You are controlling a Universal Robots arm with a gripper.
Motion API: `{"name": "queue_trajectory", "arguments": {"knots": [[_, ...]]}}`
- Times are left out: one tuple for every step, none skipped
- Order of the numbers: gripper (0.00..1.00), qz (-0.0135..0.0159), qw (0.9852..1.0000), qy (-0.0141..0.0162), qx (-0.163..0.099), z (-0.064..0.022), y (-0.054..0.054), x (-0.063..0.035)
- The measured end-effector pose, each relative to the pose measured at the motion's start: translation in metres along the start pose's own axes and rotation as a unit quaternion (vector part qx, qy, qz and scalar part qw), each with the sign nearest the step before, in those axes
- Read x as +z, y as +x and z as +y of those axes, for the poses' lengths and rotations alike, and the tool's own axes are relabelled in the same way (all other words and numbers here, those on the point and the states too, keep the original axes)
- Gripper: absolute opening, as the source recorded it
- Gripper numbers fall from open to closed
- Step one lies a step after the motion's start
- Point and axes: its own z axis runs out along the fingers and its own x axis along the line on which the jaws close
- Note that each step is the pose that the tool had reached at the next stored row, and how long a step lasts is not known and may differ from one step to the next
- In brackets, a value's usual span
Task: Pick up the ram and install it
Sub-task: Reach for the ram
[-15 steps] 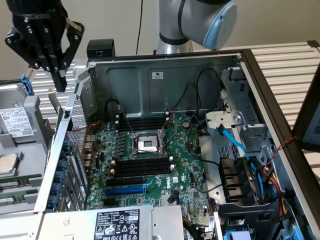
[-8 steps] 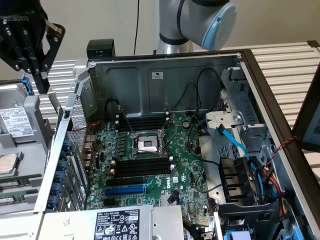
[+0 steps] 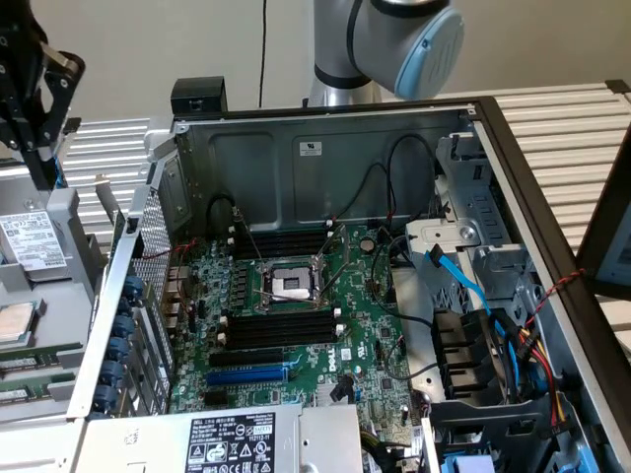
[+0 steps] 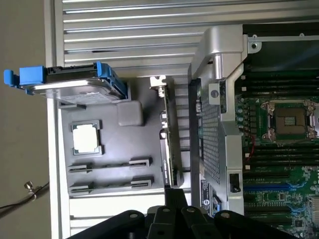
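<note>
Green ram (image 3: pixel 30 366) is standing on edge in a slotted holder on the grey tray (image 4: pixel 114 144), toward the tray edge nearest the exterior camera. A second stick is sitting just beside it. Long axis is pointing across the tray at the computer case (image 3: pixel 148 256). Black gripper (image 3: pixel 44 168) is hovering over the tray's far end, above the silver hard drive (image 3: pixel 30 241), jaws pinched shut on nothing. Ram is lying below the jaws and well apart from them. Thin rigid board; matte plastic tray; perforated sheet-metal case wall.
</note>
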Motion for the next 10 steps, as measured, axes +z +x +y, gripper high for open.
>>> {"name": "queue_trajectory", "arguments": {"knots": [[0.11, 0.0005, 1.0000, 0.0000, 0.000, -0.0007, 0.005, 0.0000], [0.11, 0.0009, 1.0000, 0.0001, 0.000, -0.0013, 0.009, -0.0001], [0.11, 0.0015, 1.0000, 0.0001, 0.000, -0.0020, 0.014, -0.0002], [0.11, 0.0020, 1.0000, 0.0001, 0.000, -0.0025, 0.018, -0.0002], [0.11, 0.0025, 1.0000, 0.0002, 0.000, -0.0031, 0.023, -0.0002], [0.11, 0.0031, 1.0000, 0.0003, 0.000, -0.0036, 0.027, -0.0003], [0.11, 0.0036, 1.0000, 0.0003, 0.000, -0.0042, 0.032, -0.0002], [0.11, 0.0042, 1.0000, 0.0003, 0.000, -0.0048, 0.036, -0.0003], [0.11, 0.0046, 1.0000, 0.0004, 0.000, -0.0055, 0.041, -0.0004], [0.11, 0.0050, 1.0000, 0.0004, 0.000, -0.0061, 0.045, -0.0004]]}}
